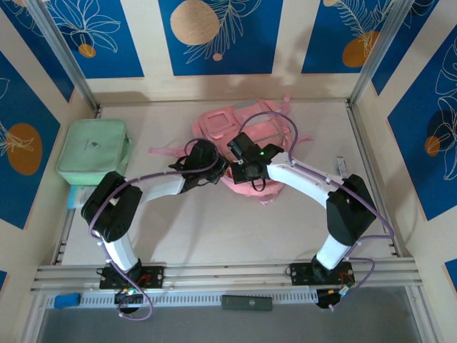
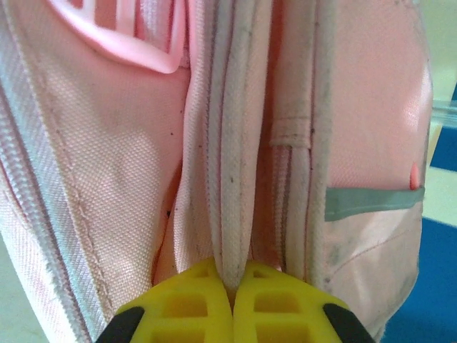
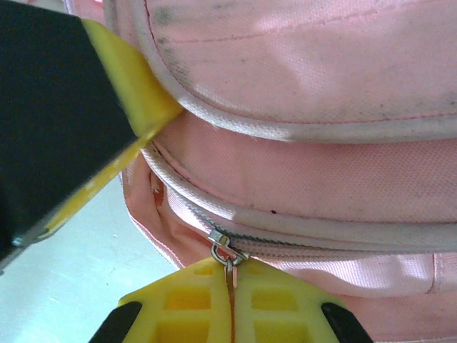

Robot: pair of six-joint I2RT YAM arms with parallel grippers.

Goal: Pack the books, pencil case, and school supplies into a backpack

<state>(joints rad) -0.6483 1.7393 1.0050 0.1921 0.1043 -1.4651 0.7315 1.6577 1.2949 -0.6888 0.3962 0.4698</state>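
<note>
The pink backpack [image 1: 246, 125] lies at the middle back of the table, and both arms meet at its near end. My left gripper [image 1: 220, 173] is shut on a white piped seam [image 2: 234, 179] of the backpack [image 2: 107, 143], the fabric pinched between its yellow fingertips [image 2: 193, 304]. My right gripper [image 3: 230, 275] is shut on the metal zipper pull [image 3: 227, 251] of the backpack [image 3: 321, 164], where the zip track runs off to the right. The left gripper's yellow finger [image 3: 136, 93] shows at the upper left of the right wrist view. Books and pencil case are out of view.
A mint green square bag [image 1: 93, 151] sits at the left side, with a pale blue item [image 1: 75, 196] just in front of it. Pink straps [image 1: 166, 151] trail left of the backpack. Aluminium posts [image 1: 64, 53] and side rails bound the table.
</note>
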